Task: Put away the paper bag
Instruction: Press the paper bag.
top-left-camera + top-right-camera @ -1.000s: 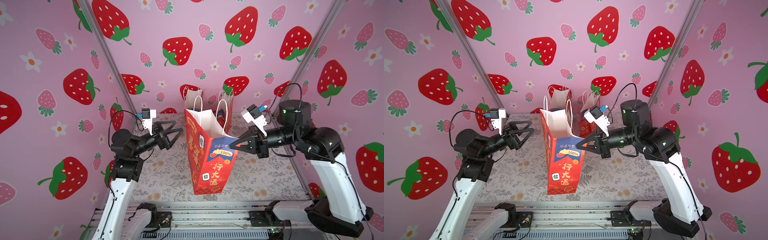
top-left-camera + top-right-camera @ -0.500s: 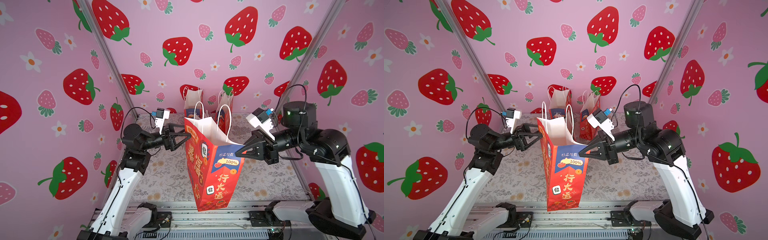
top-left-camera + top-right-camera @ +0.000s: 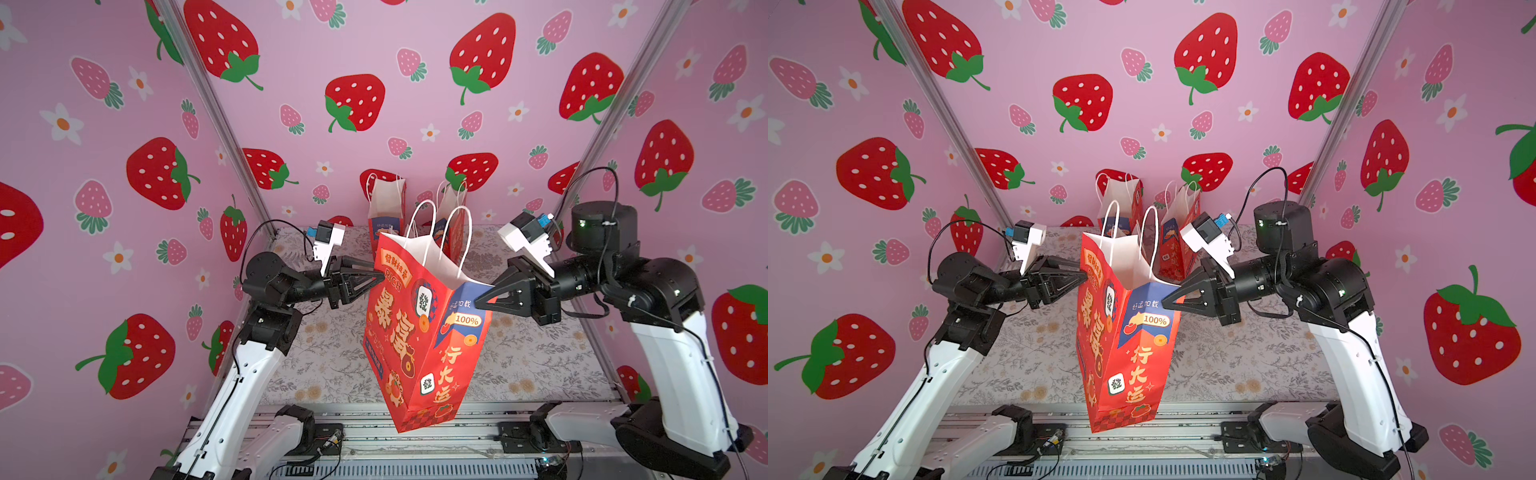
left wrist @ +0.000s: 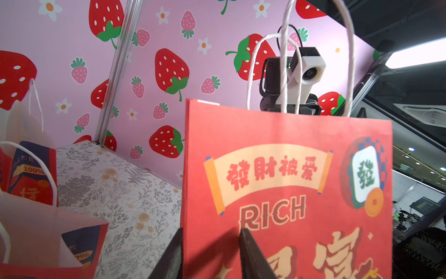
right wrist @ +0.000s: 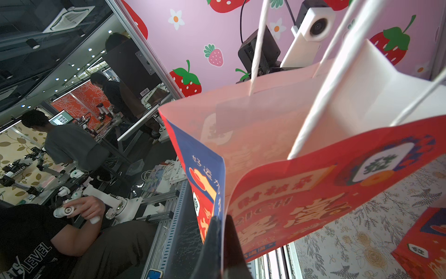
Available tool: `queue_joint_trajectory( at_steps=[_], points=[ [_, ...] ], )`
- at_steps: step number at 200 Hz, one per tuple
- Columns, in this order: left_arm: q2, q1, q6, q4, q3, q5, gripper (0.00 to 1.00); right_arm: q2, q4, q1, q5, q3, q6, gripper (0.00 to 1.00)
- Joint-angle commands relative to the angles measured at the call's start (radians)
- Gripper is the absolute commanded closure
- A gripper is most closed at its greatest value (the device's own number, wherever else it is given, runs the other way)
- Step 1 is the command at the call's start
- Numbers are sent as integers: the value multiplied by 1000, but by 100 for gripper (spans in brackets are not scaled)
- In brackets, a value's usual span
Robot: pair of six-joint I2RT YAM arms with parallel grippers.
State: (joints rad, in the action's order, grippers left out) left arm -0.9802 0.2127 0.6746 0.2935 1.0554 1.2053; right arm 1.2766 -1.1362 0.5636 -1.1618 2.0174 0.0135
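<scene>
A booth with pink strawberry-print walls (image 3: 395,50) surrounds a table covered in grey floral cloth (image 3: 332,361). Two robot arms, black at the wrist and white below, reach toward the middle from the left and right sides.

Between them, near the front of the table and raised above it, hangs a tall red paper bag printed with gold Chinese characters, the word RICH and a blue side panel (image 3: 419,332). Its mouth is open, showing a white inside, and two white twisted-cord handles (image 3: 436,232) stand up from the rim. The bag tilts, its base swung toward the near edge.

The left hand (image 3: 376,279) meets the bag's left upper edge. In the left wrist view (image 4: 210,251) its two black fingers sit either side of that corner, one in front of the printed face and one behind the edge, partly drawn together around the paper.

The right hand (image 3: 482,300) has its fingers pressed together, pinching the bag's right upper edge at the blue panel; the right wrist view (image 5: 223,244) shows the paper clamped between them.

At the far side of the table stand two more red paper bags (image 3: 388,208) with white handles, side by side against the back wall.
</scene>
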Motion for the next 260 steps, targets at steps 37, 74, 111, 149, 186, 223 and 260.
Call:
queue_joint_trajectory(
  at_steps=[37, 74, 111, 149, 186, 223, 260],
  points=[
    [19, 14, -9, 29, 14, 17, 78, -44, -23, -53, -43, -27, -30, 100],
    [45, 14, -25, -12, 13, -8, 100, -62, -23, -75, -6, -64, -27, 100],
    [52, 14, -10, -15, 12, -52, 100, -102, 117, -83, 89, -173, 101, 95],
    [67, 14, 33, 14, -3, -115, 100, -204, 400, -85, 182, -382, 307, 72],
    [83, 14, 66, 33, -16, -168, 100, -297, 619, -85, 269, -569, 472, 50],
    [102, 13, 84, 39, -33, -226, 100, -383, 640, -84, 389, -646, 503, 29],
    [121, 13, 156, 133, -64, -285, 100, -457, 774, -83, 353, -758, 601, 21]
  ],
)
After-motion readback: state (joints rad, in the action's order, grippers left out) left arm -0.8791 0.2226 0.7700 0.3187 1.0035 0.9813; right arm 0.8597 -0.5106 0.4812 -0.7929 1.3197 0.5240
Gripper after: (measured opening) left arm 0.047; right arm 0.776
